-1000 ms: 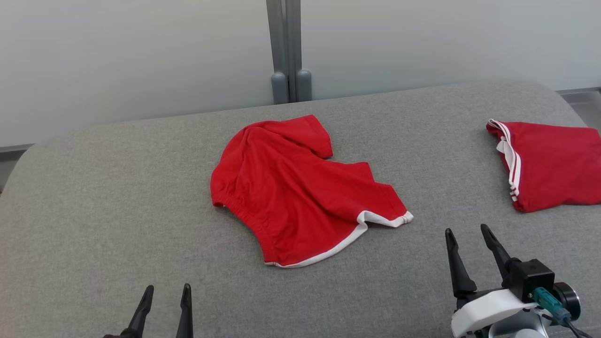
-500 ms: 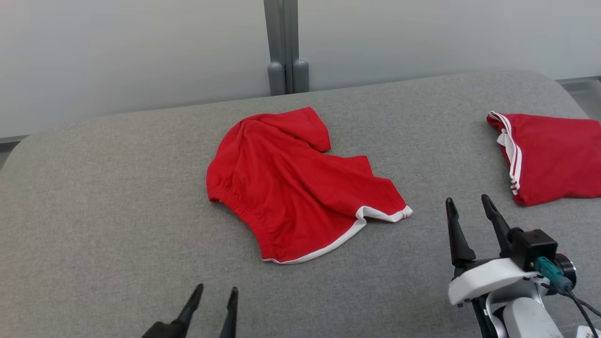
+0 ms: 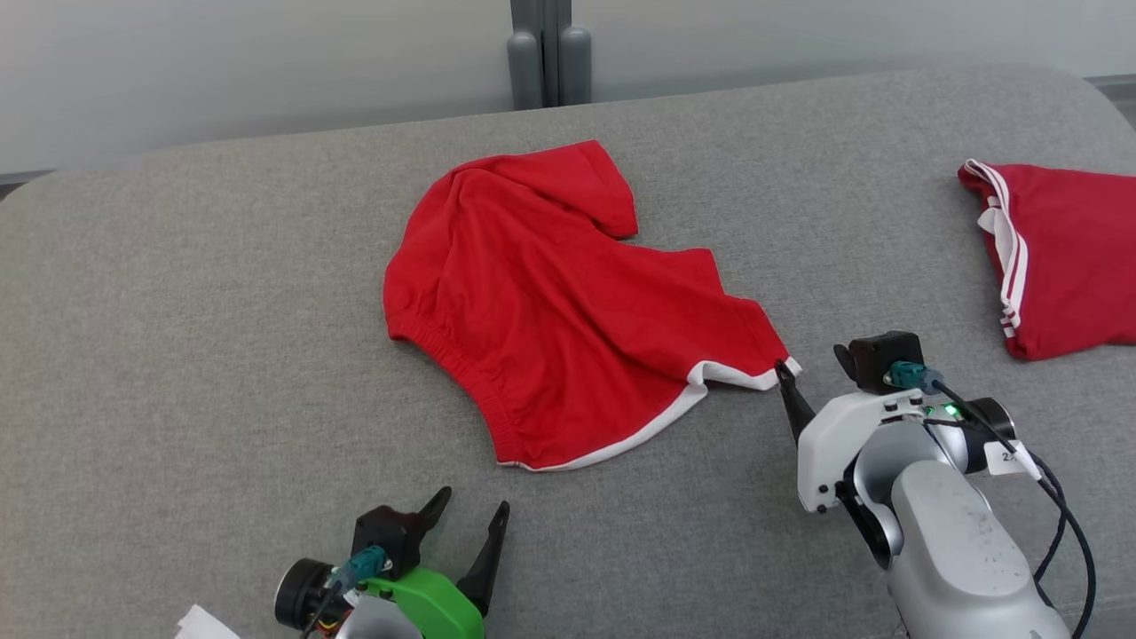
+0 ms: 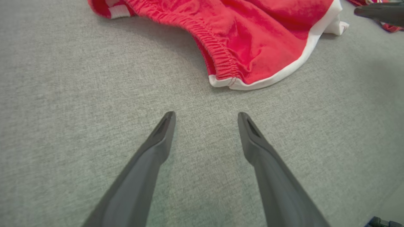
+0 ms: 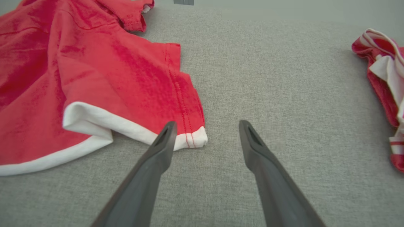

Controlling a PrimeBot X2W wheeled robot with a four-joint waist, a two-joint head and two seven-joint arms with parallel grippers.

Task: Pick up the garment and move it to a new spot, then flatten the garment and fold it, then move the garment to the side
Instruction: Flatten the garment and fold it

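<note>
A crumpled red garment (image 3: 568, 302) with a white hem and an elastic waistband lies in the middle of the grey padded surface (image 3: 195, 337). My right gripper (image 3: 812, 366) is open, with its left fingertip right at the garment's (image 5: 94, 82) white-trimmed right corner and nothing between its fingers. My left gripper (image 3: 472, 508) is open just short of the garment's (image 4: 252, 34) near hem, a small gap away. The left wrist view has the left gripper (image 4: 205, 116) over bare grey fabric. In the right wrist view the right gripper (image 5: 205, 126) straddles the corner's edge.
A second red garment (image 3: 1065, 257) with white stripes lies at the right edge of the surface, also seen as the striped garment (image 5: 385, 91) in the right wrist view. A pale wall with a grey post (image 3: 541, 49) stands behind the surface.
Both arms have reached forward toward the garment; the right fingers have come to its right corner and the left fingers near its front hem. The head camera tilted down, shifting the whole view.
</note>
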